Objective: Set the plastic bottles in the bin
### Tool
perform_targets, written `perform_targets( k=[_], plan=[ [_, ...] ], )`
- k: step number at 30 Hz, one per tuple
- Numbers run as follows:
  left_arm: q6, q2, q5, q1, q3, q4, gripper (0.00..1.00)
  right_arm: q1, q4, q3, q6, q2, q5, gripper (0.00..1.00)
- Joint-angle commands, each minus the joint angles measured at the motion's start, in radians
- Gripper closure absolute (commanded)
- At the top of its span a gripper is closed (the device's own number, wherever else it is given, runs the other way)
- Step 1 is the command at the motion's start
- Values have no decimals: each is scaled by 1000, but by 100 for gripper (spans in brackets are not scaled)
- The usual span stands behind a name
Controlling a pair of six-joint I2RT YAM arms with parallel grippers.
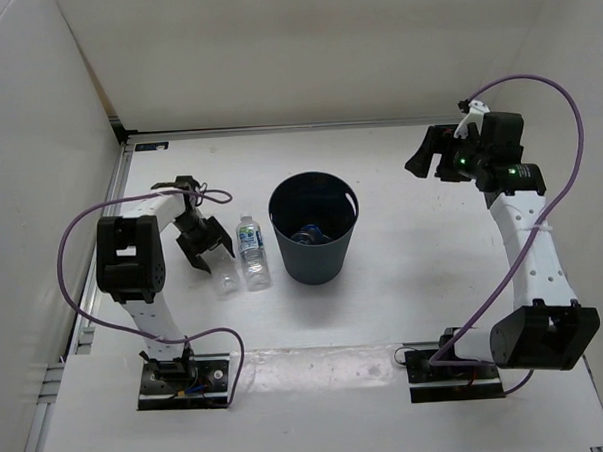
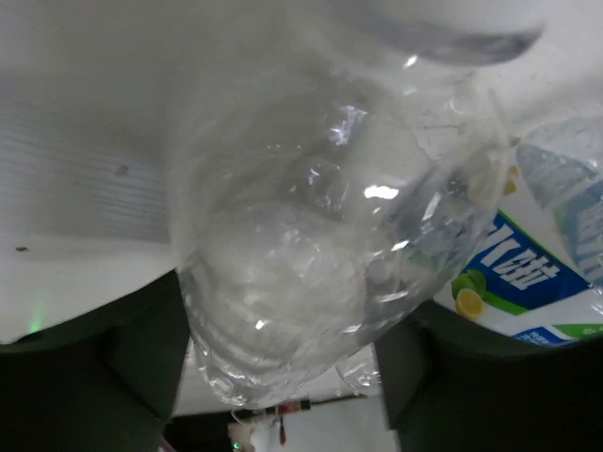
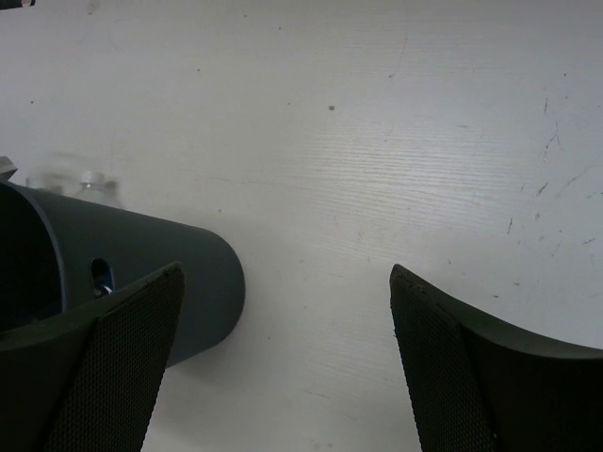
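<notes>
The labelled bottle (image 1: 251,250) lies flat on the white worktop (image 1: 414,271), just left of the bin (image 1: 335,260). Its long axis runs near-to-far, with the cap toward the far wall (image 1: 304,46). The plain clear bottle (image 2: 301,254) lies beside it, between the fingers of the left tool (image 1: 207,245); whether they clamp it cannot be told. Another bottle (image 1: 308,235) lies inside the bin. The right tool (image 1: 425,153) hangs with its fingers apart, well right of the bin.
</notes>
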Motion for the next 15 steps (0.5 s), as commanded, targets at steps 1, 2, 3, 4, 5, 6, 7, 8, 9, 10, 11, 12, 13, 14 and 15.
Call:
perform_targets(
  k=[1,2,3,4,5,6,7,8,9,10,11,12,13,14,15],
  plan=[
    [10,-5,-3,-8,35,-9,27,-11,11,33,18,21,-20,10],
    [12,-14,-3,-8,38,-9,32,-8,14,46,20,27,-20,10],
    [13,-16,-5,-8,45,-14,37,-8,14,49,21,34,-20,10],
    [13,-22,-14,-10,49,-23,46,-5,19,52,21,41,-20,10],
    [12,-35,-31,-8,66,-30,46,-1,22,56,23,48,-22,10],
    [6,-43,-40,-7,78,-62,48,0,21,67,26,50,-22,10],
    [-5,-65,-52,-8,125,-84,51,2,21,70,24,59,-22,10],
    [-10,-91,-74,-7,144,-95,51,5,22,73,23,61,-22,10],
    [-13,-124,-97,-7,166,-101,51,5,19,78,20,65,-19,10],
    [-22,-143,-106,-7,227,-116,51,6,16,79,20,70,-19,10],
    [-32,-160,-143,-7,250,-121,51,6,16,81,20,73,-14,10],
    [-37,-207,-150,-5,276,-124,51,8,10,81,18,74,-12,10],
    [-40,-224,-155,-8,348,-112,51,6,7,79,20,76,-3,10],
    [-42,-262,-164,-13,376,-106,51,8,4,79,27,76,-2,10],
    [-37,-272,-166,-16,426,-86,50,9,-4,76,14,76,0,10]
  ],
)
